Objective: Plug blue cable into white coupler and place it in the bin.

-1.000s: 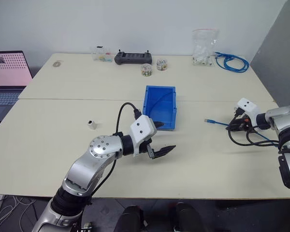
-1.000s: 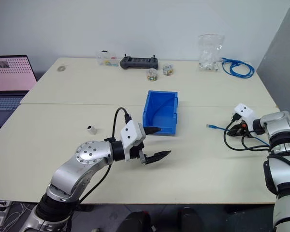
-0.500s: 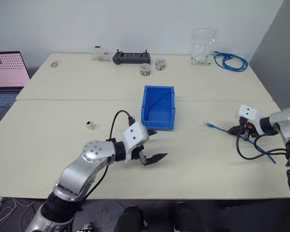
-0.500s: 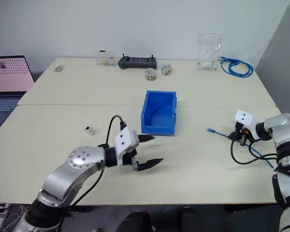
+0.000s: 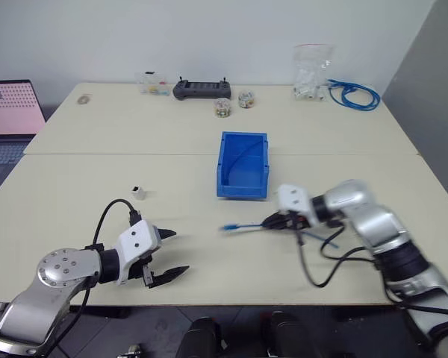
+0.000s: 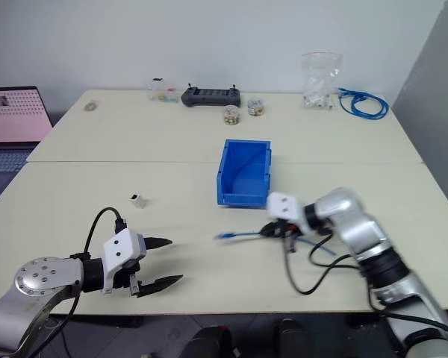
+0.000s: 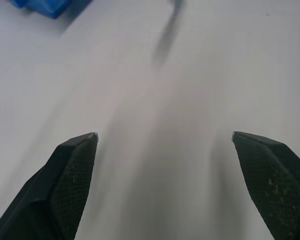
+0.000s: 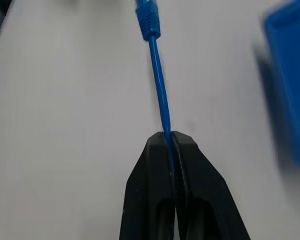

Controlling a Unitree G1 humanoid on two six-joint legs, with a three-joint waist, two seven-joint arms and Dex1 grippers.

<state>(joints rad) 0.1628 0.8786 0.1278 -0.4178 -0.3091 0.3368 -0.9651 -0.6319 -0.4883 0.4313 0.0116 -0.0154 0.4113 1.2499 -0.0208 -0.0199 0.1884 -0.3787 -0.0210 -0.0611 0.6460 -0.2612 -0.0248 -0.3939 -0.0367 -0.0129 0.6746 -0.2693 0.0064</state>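
Blue cable (image 5: 246,227) was light & floppy — your right gripper (image 8: 170,136) had it clamped a bit behind the plug, tip sagging over the table near the bin (image 5: 244,168). Left gripper (image 5: 169,253) gaped empty; white coupler (image 5: 139,192) lay apart — tiny, prob. slippery.

No text, label, brand, number or sign can be read on anything here. The open laptop screen with pink picture (image 5: 13,109) at the table's left edge shows a pattern of small dots, but no letters can be made out on it.
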